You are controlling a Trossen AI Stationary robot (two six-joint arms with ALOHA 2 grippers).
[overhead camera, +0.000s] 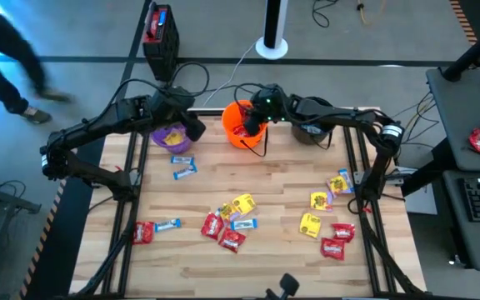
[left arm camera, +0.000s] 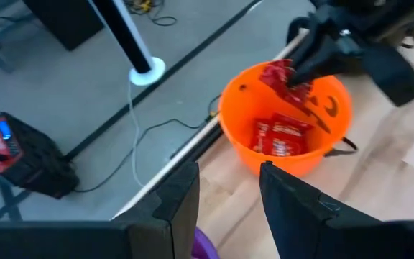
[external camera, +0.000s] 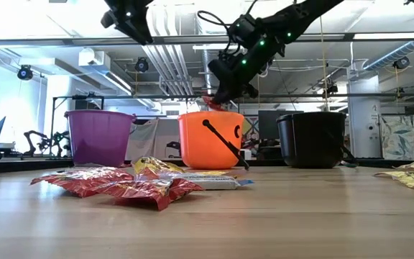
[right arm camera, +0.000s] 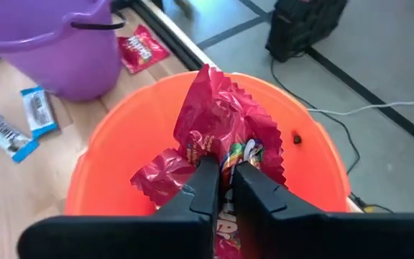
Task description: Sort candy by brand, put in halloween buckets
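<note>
The right pincer [right arm camera: 221, 183] hangs over the mouth of the orange bucket [overhead camera: 242, 125], its fingers [right arm camera: 201, 188] clamped together on a red candy packet [right arm camera: 218, 122] that stands up crumpled between them, right above the bucket's opening. Directly below the pincer, inside the orange bucket, lie more red packets [left arm camera: 279, 135]. To one side of this pincer stands the black bucket [external camera: 313, 138], to the other the purple bucket [external camera: 97, 135], all three in a row along the far edge of the bench [overhead camera: 273, 258]. The left pincer [left arm camera: 228, 198] hovers above the purple bucket, its fingers apart and holding nothing; yellow packets [overhead camera: 172, 137] show inside the bucket beneath it. On the bench just in front of the purple bucket lie two blue-and-white packets [overhead camera: 182, 165], near the left pincer. Well away from both pincers, toward the bench's near side, loose candy is scattered: a mixed cluster of red, yellow and blue-and-white packets [overhead camera: 231, 221] in the middle, a red and a blue-and-white packet [overhead camera: 154, 228] on the left arm's side, and yellow and red packets [overhead camera: 327, 221] on the right arm's side.
</note>
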